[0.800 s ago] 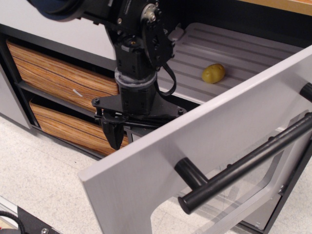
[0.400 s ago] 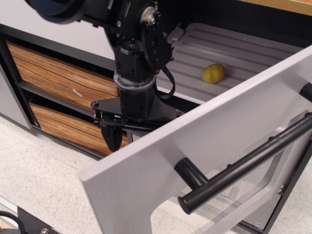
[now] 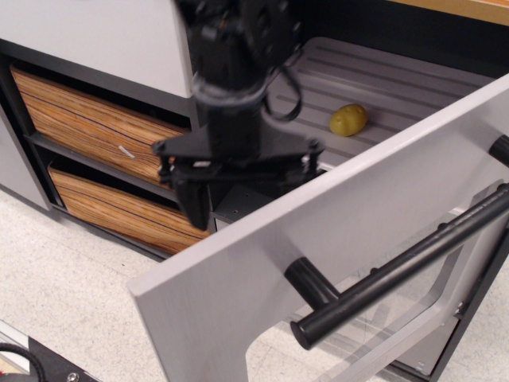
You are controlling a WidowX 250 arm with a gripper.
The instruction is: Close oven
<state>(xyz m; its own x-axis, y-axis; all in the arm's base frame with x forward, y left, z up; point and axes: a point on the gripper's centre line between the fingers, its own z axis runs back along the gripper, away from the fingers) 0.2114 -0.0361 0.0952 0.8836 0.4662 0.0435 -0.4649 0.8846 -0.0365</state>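
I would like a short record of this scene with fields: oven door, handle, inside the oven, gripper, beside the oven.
oven door: oven door open, swung down and outward
handle: black bar handle on the door's outer face, untouched
inside the oven: small yellow object on the grey ribbed rack
gripper: gripper behind the door's edge, blurred, holding nothing visible
beside the oven: orange wood-grain drawers, shut

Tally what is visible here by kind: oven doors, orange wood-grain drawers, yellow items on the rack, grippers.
Oven door: 1, open
Orange wood-grain drawers: 2, upper drawer and lower drawer
Yellow item on the rack: 1
Gripper: 1
Total: 5
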